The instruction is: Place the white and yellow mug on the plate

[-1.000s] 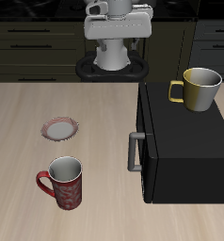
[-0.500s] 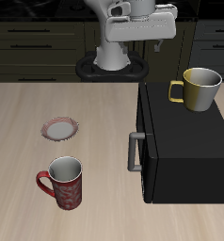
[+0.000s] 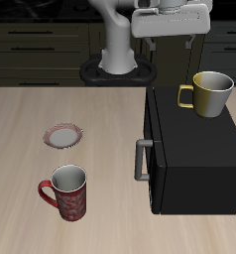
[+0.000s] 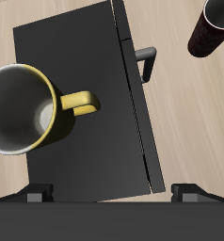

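The white and yellow mug (image 3: 211,94) stands upright on top of a black box-shaped appliance (image 3: 194,159), its handle pointing toward the middle of the table. It also shows in the wrist view (image 4: 24,108), seen from above with its pale interior. The plate (image 3: 62,134) lies flat on the wooden table, well apart from the appliance. My gripper (image 3: 171,38) is open and empty, high above the back of the table, short of the mug and above it. In the wrist view my gripper (image 4: 116,193) holds nothing between its fingertips (image 4: 39,194).
A red speckled mug (image 3: 65,191) stands near the table's front edge, in front of the plate; it also shows in the wrist view (image 4: 213,28). The appliance has a grey door handle (image 3: 140,159) on its side facing the plate. The robot's base (image 3: 115,64) stands at the back.
My gripper has moved sideways and upward along the table's back, from above the robot's base toward the appliance and the mug. The mugs and the plate have not moved.
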Available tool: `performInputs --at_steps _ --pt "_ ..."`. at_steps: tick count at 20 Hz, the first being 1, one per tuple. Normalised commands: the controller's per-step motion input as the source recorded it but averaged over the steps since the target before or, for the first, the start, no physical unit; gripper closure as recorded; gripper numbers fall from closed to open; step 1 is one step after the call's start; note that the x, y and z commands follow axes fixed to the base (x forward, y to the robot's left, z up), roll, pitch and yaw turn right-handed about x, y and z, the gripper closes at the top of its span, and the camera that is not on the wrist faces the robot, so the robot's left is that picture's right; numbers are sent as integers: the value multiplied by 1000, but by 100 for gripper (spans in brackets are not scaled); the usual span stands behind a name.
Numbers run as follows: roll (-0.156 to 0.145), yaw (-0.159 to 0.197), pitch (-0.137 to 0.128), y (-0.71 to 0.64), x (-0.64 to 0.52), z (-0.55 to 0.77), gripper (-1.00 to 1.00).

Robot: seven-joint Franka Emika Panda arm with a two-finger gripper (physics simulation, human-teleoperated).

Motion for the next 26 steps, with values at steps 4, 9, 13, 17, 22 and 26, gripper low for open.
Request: performInputs --at_steps 4,9,13,17,22,26 --pt "6 -15 -3 207 115 64 -100" --pt "-25 -29 -5 172 187 77 -100" --pt "-58 -34 26 188 255 -33 -100" --pt "-32 -14 7 199 169 24 -100" --pt "-19 -37 7 108 97 33 -100" --pt "11 -14 -21 107 79 43 -100"
